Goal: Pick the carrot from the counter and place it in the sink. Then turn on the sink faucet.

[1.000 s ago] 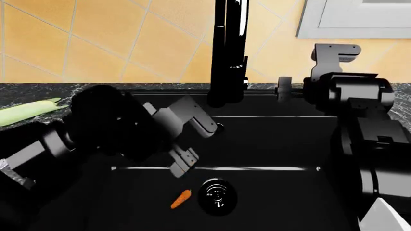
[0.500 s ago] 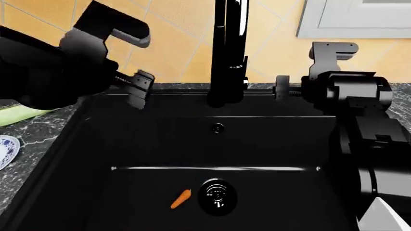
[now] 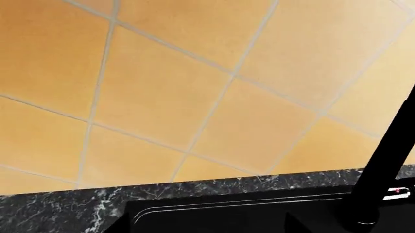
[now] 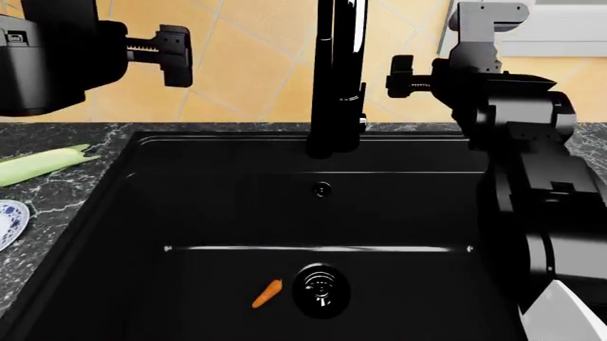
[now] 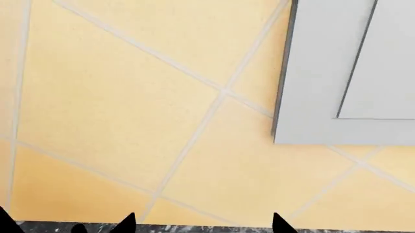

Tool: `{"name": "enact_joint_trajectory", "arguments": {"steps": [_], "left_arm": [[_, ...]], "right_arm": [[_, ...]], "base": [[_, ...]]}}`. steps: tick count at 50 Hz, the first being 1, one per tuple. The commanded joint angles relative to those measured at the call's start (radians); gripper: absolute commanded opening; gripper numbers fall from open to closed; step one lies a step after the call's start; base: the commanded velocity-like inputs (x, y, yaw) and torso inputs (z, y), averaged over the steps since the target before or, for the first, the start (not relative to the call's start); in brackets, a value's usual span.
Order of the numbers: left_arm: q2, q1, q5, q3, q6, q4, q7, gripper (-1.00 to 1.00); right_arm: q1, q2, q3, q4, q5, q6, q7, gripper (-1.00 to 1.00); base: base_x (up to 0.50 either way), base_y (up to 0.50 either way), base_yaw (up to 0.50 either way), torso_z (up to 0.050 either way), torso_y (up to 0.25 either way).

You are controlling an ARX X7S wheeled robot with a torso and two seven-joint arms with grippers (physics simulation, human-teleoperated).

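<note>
The small orange carrot (image 4: 269,293) lies on the floor of the black sink (image 4: 142,213), just left of the round drain (image 4: 322,290). From the back rim the glossy black sink faucet (image 4: 339,71) rises as a tall column; it also shows in the left wrist view (image 3: 388,160). My left gripper (image 4: 176,55) hangs high at the left of the faucet, in front of the tiled wall, open and empty. At about the same height, close to the right of the faucet, is my right gripper (image 4: 399,76). Its fingertips (image 5: 127,223) stand wide apart with nothing between them.
A long pale green vegetable (image 4: 38,165) and a blue-patterned plate (image 4: 8,222) lie on the dark marble counter (image 4: 57,195) left of the sink. A grey framed panel (image 4: 559,39) hangs on the orange tiled wall behind my right arm.
My left arm has lifted out of the sink basin, up and to the left, leaving the carrot by the drain. My right gripper has risen and shifted slightly toward the faucet.
</note>
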Motion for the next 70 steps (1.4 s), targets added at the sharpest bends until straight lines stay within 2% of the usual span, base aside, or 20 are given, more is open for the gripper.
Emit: {"name": "enact_joint_trajectory", "arguments": {"steps": [1,14,40,53,58,70], "left_arm": [[0.003,0.010,0.009,-0.001,0.021,-0.001,0.005,1.00],[0.000,0.025,0.024,0.011,0.027,-0.002,0.055,1.00],[-0.005,0.030,0.030,0.017,0.030,-0.001,0.076,1.00],[-0.022,0.047,0.065,0.025,0.056,0.031,0.118,1.00],[-0.027,0.052,0.065,0.021,0.063,0.035,0.116,1.00],[-0.022,0.057,0.062,0.019,0.069,0.016,0.119,1.00]], "right_arm": [[0.018,-0.012,0.015,0.000,-0.004,-0.055,-0.030,1.00],[0.029,-0.037,-0.013,0.000,-0.014,-0.039,-0.089,1.00],[-0.003,-0.067,-0.015,0.000,-0.001,-0.043,-0.176,1.00],[-0.011,-0.051,-0.008,0.000,-0.010,-0.041,-0.146,1.00],[-0.016,-0.047,-0.006,0.000,-0.009,-0.039,-0.133,1.00],[-0.024,-0.038,-0.011,0.000,-0.010,-0.028,-0.141,1.00]], "base": [[0.00,0.00,0.00,0.000,0.000],[0.00,0.00,0.00,0.000,0.000],[0.00,0.00,0.00,0.000,0.000],[0.00,0.00,0.00,0.000,-0.019],[0.00,0.00,0.00,0.000,-0.205],[0.00,0.00,0.00,0.000,0.000]]}}
